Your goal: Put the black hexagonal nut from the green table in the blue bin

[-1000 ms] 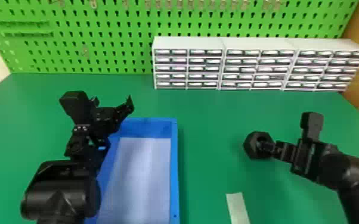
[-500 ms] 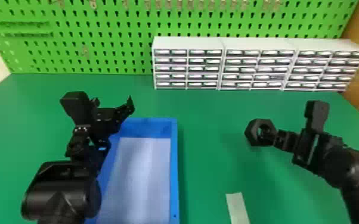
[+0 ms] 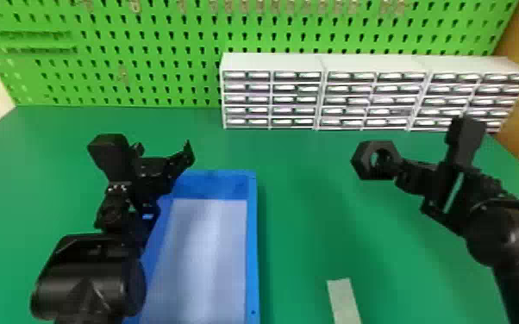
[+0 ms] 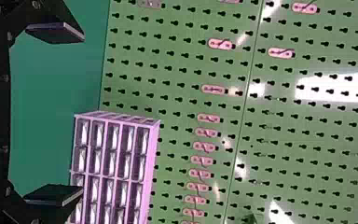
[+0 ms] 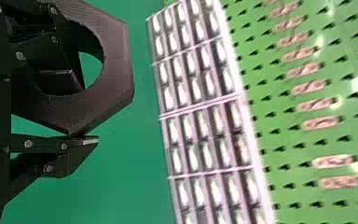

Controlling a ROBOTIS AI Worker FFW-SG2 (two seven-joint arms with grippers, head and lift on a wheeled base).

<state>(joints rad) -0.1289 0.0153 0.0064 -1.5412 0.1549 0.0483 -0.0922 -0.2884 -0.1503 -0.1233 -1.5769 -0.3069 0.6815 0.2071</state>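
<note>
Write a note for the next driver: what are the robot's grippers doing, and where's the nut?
Left gripper: open, by the blue bin's far left corner.
Right gripper: shut on the black hexagonal nut, one finger through its hole, off to the bin's right.
Done: nut gripped, seemingly lifted above the green table.
To do: carry it over the bin, let go.

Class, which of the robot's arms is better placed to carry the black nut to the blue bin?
Right, most likely: the right gripper pinches the black nut by its rim. The left gripper is nearer the blue bin, but open and empty.
</note>
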